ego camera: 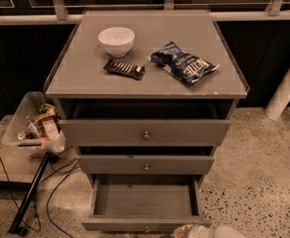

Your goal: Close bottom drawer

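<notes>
By bottom drawer (142,200) front-right corner: end effector (205,230).

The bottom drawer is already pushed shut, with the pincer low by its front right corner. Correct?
No. The camera view shows the bottom drawer pulled out, not shut; the pincer is low by its front right corner, as stated.

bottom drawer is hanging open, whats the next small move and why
Probably push the gripper forward against the front of the shallow grey wooden bottom drawer: it stands pulled far out, its inside showing, and the gripper sits low at the right end of that front.
</notes>
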